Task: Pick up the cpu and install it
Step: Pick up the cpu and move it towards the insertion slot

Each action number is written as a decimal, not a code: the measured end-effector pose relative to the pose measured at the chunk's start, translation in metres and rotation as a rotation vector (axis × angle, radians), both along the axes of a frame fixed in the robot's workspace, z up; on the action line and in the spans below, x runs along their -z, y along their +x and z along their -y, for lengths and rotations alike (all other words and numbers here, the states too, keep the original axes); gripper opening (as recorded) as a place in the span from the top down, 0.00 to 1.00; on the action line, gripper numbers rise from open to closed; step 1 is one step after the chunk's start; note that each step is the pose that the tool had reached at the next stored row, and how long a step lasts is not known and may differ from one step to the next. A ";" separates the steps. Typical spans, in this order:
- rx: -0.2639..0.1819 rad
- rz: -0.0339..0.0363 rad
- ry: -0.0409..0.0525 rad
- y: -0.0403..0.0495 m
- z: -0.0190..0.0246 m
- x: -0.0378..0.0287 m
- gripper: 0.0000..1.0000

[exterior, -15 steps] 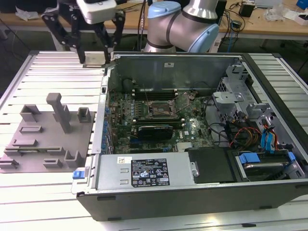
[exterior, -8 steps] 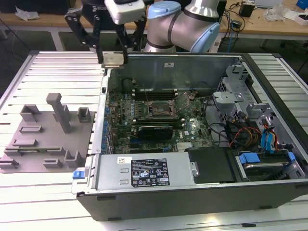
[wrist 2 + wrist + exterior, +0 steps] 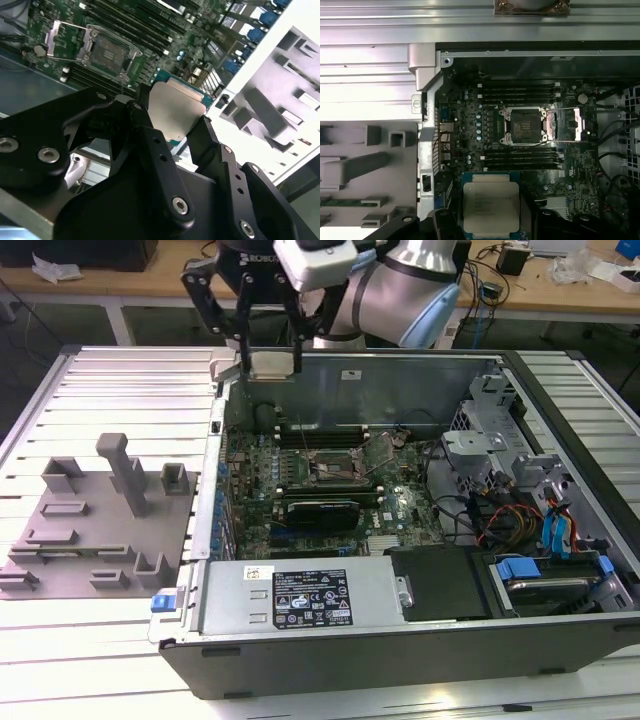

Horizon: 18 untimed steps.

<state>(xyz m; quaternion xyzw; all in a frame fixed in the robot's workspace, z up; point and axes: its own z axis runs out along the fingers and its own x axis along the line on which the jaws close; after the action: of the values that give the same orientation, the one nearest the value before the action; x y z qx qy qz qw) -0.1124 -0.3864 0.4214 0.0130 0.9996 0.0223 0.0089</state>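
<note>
Exterior view, from its left: a grey holder plate (image 3: 95, 520) with upright posts and slots lies on the slatted metal surface (image 3: 100, 390), just beside an open computer case (image 3: 400, 380). Over the case's far corner on that side, the arm (image 3: 400, 280) brings the black gripper (image 3: 272, 362) down, and its fingers are clamped on two opposite edges of the cpu (image 3: 272, 364), which hangs flat between them. It seems to sit above the case wall and not inside it, though height is hard to judge from this angle. In the second wrist view the gripper (image 3: 172, 120) pinches the cpu (image 3: 175, 112) with its pale metal top showing and a green edge beneath; in the first wrist view the cpu (image 3: 487, 205) is seen top side up between the dark fingers. Further right in the exterior view, the green motherboard (image 3: 255, 475) lies on the case floor with the socket (image 3: 335, 468) near its middle. The socket (image 3: 525, 126) stands open and dark in the centre, its load plate (image 3: 570, 122) swung aside, and the cpu is well apart from it. A long black expansion card (image 3: 322, 510) lies nearer the camera than the socket, and a grey power supply (image 3: 300, 595) fills the near edge. At the exterior view's right, blue and orange cables (image 3: 560, 530) run among the drive bays.
</note>
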 end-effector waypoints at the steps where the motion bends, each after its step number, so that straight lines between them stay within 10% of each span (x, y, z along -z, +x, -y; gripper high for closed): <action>1: 0.000 -0.0001 -0.0001 0.0026 0.0000 -0.0001 0.45; 18: 0.000 0.0000 0.0000 0.0174 0.0000 0.0232 0.45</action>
<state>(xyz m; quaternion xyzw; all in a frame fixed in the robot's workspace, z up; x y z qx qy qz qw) -0.0950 -0.3864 0.3982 0.0129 0.9996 0.0223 0.0089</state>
